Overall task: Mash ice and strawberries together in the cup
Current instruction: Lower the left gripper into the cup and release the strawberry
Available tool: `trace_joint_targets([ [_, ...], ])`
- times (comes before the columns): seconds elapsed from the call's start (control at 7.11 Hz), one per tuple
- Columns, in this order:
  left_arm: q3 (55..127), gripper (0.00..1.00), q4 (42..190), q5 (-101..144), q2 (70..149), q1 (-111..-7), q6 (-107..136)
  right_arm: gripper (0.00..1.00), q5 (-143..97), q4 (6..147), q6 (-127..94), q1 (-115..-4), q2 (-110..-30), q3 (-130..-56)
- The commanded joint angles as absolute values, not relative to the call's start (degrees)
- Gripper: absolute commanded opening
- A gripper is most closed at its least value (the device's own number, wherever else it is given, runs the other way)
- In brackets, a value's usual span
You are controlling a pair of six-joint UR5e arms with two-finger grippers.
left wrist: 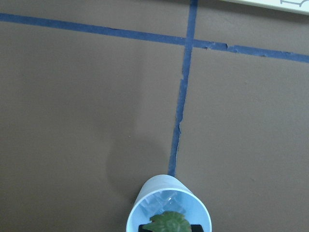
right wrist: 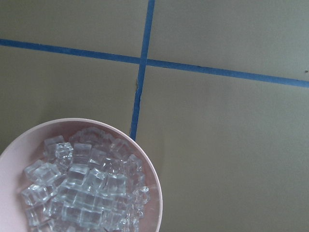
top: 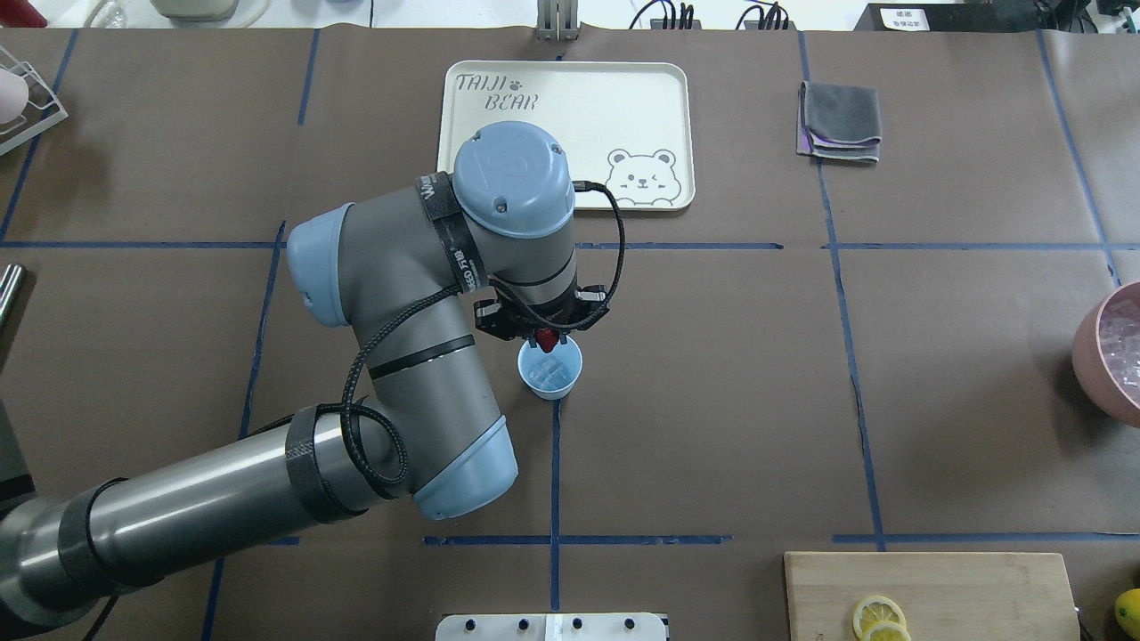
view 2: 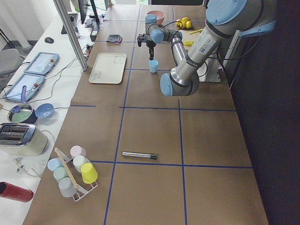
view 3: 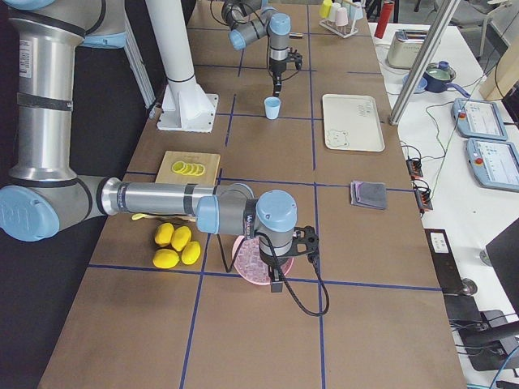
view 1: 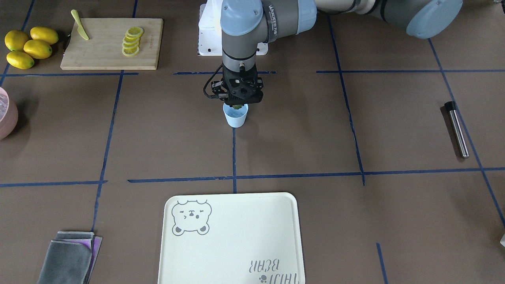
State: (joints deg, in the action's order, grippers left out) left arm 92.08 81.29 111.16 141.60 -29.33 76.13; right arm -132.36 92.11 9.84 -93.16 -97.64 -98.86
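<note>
Cup [top: 549,374]: small, light blue, tapered, no handle; upright mid-counter [top: 712,401], on blue tape line [top: 554,472]. Few glassy ice cubes [left wrist: 166,197] at its bottom.
Strawberry [top: 547,339]: tiny, red, green leafy top; pinched in left pincer [view 1: 236,103], right at cup's mouth.
Rest of ice [right wrist: 82,193]: clear cubes heaped in pink bowl [right wrist: 147,162] at counter's right end, well apart from cup.

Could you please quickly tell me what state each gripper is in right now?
Left gripper: closed on the strawberry, over the cup.
Right gripper: cannot tell; it hangs over the pink bowl.
</note>
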Motion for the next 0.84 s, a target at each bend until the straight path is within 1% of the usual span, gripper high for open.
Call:
trace_joint_targets([
  [0.0,91.85,0.33,81.56,111.09,141.5,-28.74,75.85,1.0,-132.36,92.11,9.84,-93.16,-97.65,-98.79],
  [0.14,91.93,0.84,81.56,111.09,141.5,-28.74,75.59,1.0,-132.36,92.11,9.84,-93.16,-97.65,-98.79],
  [0.28,92.19,1.0,81.56,109.88,141.33,-28.74,75.93,1.0,-132.36,92.2,9.84,-93.16,-97.65,-98.88],
  [0.7,92.89,1.0,81.48,109.16,141.07,-28.74,74.89,1.0,-132.36,92.11,9.84,-93.16,-97.65,-98.88],
])
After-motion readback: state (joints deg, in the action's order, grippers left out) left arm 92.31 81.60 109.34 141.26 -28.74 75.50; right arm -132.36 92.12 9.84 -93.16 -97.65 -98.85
